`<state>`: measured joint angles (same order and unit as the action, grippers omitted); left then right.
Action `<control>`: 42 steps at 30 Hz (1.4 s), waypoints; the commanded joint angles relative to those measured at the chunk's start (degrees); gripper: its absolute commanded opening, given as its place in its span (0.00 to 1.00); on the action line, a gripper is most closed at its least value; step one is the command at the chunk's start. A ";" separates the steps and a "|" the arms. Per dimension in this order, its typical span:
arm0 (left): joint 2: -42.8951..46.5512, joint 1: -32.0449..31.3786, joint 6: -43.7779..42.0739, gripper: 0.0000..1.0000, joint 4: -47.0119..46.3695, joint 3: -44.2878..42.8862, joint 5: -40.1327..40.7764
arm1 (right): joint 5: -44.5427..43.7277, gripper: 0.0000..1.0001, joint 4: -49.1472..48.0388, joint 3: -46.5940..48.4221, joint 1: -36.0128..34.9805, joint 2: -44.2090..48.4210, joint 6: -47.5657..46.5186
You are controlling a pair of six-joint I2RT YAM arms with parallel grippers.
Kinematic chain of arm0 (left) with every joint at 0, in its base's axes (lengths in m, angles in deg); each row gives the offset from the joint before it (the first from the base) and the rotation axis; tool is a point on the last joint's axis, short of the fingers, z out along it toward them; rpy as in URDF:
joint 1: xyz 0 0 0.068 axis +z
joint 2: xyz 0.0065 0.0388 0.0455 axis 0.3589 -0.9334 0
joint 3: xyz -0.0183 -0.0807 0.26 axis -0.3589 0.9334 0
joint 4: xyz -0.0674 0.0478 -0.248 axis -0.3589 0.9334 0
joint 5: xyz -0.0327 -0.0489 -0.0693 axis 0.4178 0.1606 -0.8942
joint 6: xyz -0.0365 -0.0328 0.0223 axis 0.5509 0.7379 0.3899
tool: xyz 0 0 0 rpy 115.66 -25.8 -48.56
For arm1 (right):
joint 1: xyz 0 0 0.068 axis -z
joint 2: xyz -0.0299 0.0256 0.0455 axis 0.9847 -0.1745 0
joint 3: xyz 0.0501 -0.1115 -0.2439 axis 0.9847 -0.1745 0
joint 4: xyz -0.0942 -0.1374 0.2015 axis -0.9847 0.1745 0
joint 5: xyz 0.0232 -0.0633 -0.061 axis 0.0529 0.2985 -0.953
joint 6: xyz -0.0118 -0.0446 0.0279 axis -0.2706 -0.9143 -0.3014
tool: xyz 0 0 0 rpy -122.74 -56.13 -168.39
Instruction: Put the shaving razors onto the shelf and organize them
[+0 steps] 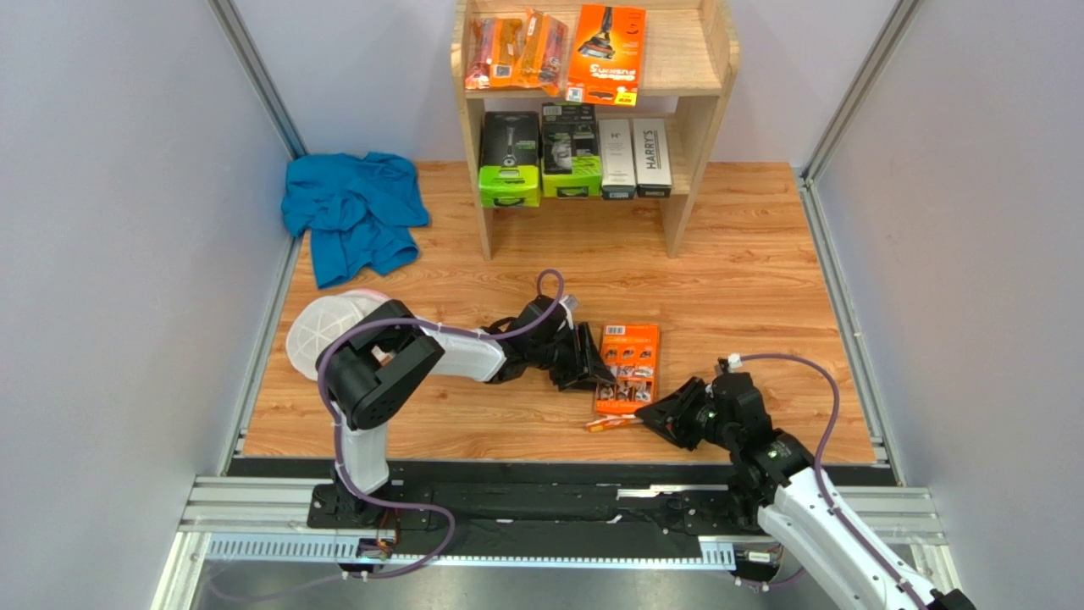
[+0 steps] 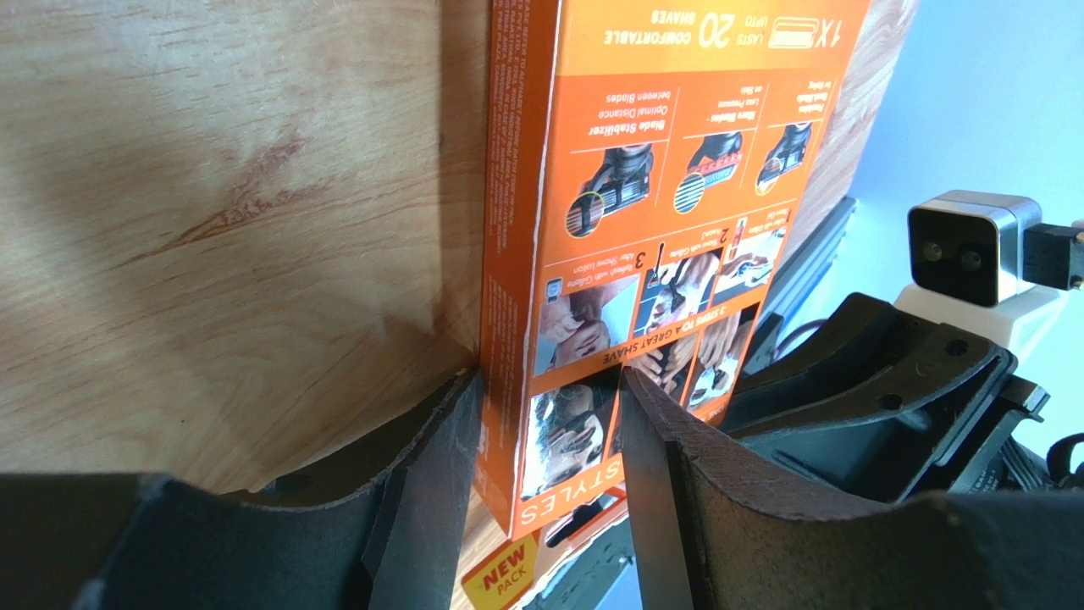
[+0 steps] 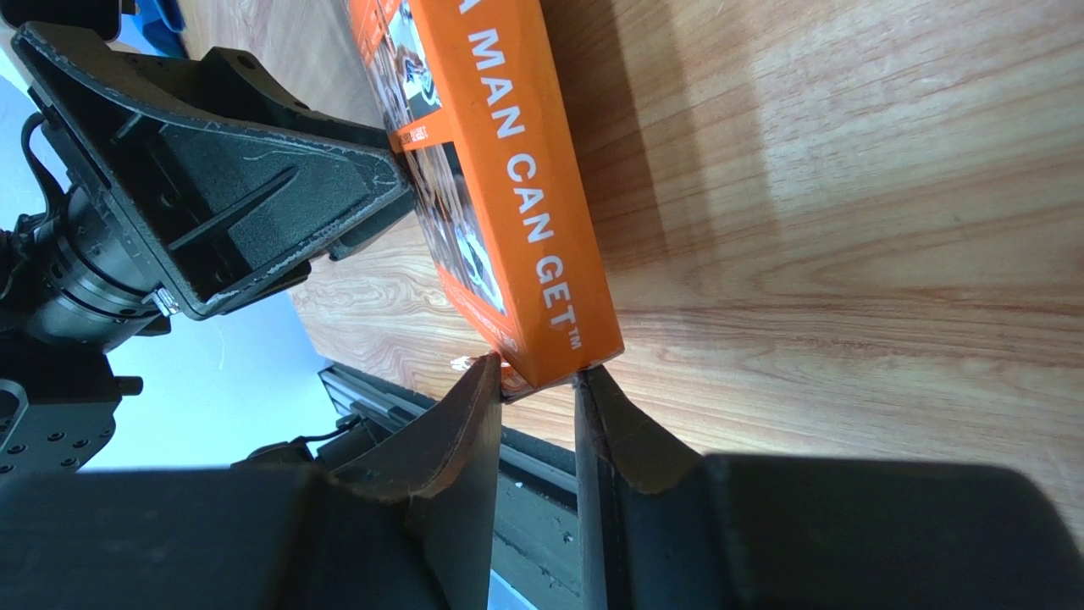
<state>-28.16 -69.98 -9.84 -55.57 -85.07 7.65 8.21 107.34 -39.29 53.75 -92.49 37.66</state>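
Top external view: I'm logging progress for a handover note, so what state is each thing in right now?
flat orange box, held off the table, not yet shelved
left gripper, jaws shut on the box's side
right gripper, jaws shut on its corner
shelf, upright, both tiers stocked
blue cloth, crumpled on the table
white disc, flat, partly hidden

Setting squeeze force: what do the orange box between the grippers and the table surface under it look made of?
The orange box looks like thin printed cardboard, slightly glossy: it has crisp folded edges and a sheen on the print. The table surface is a wood-grain board with a matte finish, probably laminate, though real wood can't be ruled out.
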 commanded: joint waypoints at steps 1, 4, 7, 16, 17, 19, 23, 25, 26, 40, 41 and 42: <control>-2.45 -1.32 -1.07 0.54 4.17 2.90 1.11 | -1.34 0.13 0.90 0.15 -0.17 0.73 -1.03; -1.58 -1.32 -1.33 0.54 3.82 3.61 1.02 | -2.13 0.11 0.90 1.03 -0.26 0.91 -1.38; 0.09 -1.32 -1.95 0.56 4.25 4.57 1.28 | -2.22 0.10 0.99 1.73 -0.17 0.39 -2.08; 3.87 -1.24 -3.27 0.63 7.33 5.45 0.93 | -1.96 0.09 0.11 3.67 -0.26 -0.76 -2.08; 4.14 -1.24 -3.01 0.63 7.50 6.06 1.02 | -1.96 0.08 0.11 3.84 -0.26 -0.76 -1.91; 5.36 -1.24 -2.83 0.64 7.50 6.86 1.37 | -1.96 0.08 -0.07 4.20 -0.17 -0.76 -1.91; 7.04 -1.24 -1.60 0.64 4.97 10.02 1.37 | -1.87 0.08 -1.03 4.64 -0.17 -1.37 -1.65; 6.61 -1.24 1.37 0.65 -0.45 12.21 0.23 | -1.43 0.08 -1.65 4.81 -0.17 -1.72 -1.64; 6.34 -1.24 2.61 0.65 -2.49 13.01 -0.21 | -1.26 0.08 -1.73 4.90 -0.17 -1.99 -1.64; 0.72 -3.70 16.95 0.66 -24.22 20.57 3.30 | -4.32 0.27 0.90 5.25 -0.08 -1.29 -2.96; 0.54 -3.70 17.12 0.66 -24.31 20.66 3.56 | -4.94 0.38 0.81 5.17 -0.08 -0.76 -3.05; -0.07 -3.70 17.47 0.66 -24.22 20.75 4.09 | -6.60 0.48 0.99 5.34 -0.08 -0.58 -3.31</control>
<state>-24.86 -73.19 6.22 -81.67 -66.34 7.23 6.14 108.15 -36.16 53.75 -94.35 35.89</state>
